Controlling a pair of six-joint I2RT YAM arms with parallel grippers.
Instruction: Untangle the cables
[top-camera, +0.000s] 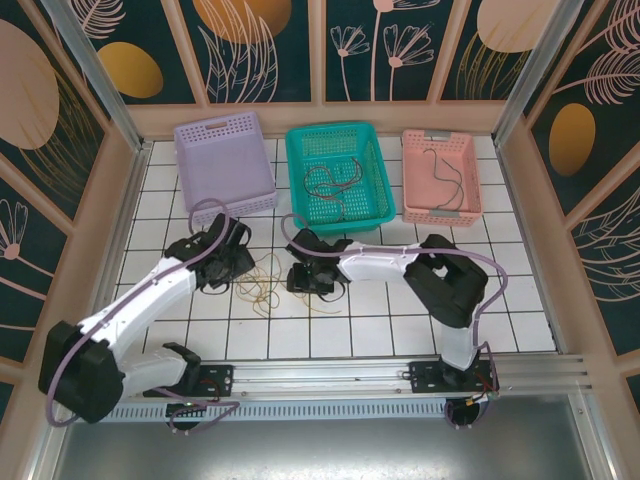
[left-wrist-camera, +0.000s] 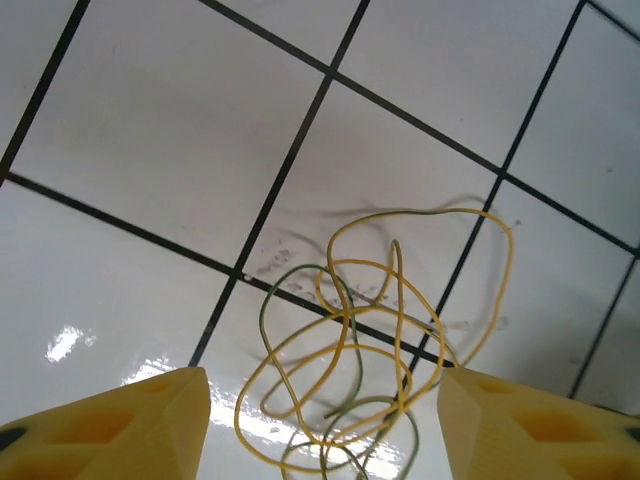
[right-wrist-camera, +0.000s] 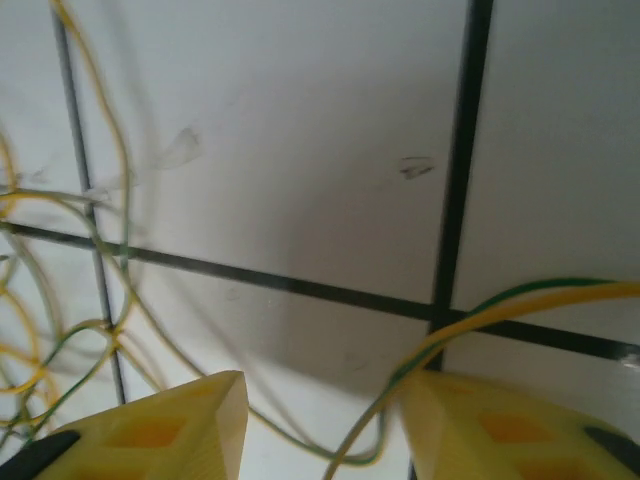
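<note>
— Where do we stand?
— Yellow and green cables (left-wrist-camera: 348, 318) lie knotted on the tiles (left-wrist-camera: 150, 150). Our left gripper (left-wrist-camera: 322, 378) and right gripper (right-wrist-camera: 322, 385) both gape, empty. We should pinch separate strands and part them slowly.

We count three baskets: lilac (top-camera: 225, 165), teal (top-camera: 300, 180), pink (top-camera: 412, 175) — two arms (top-camera: 150, 295) (top-camera: 400, 265) — and two cables (top-camera: 262, 288) on the tiles, each striped yellow (right-wrist-camera: 560, 298) and green (left-wrist-camera: 265, 305).

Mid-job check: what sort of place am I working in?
Probably a staged robot test cell: white tiled tabletop, floral-printed wall panels, and lilac, teal and pink plastic baskets along the back.
</note>
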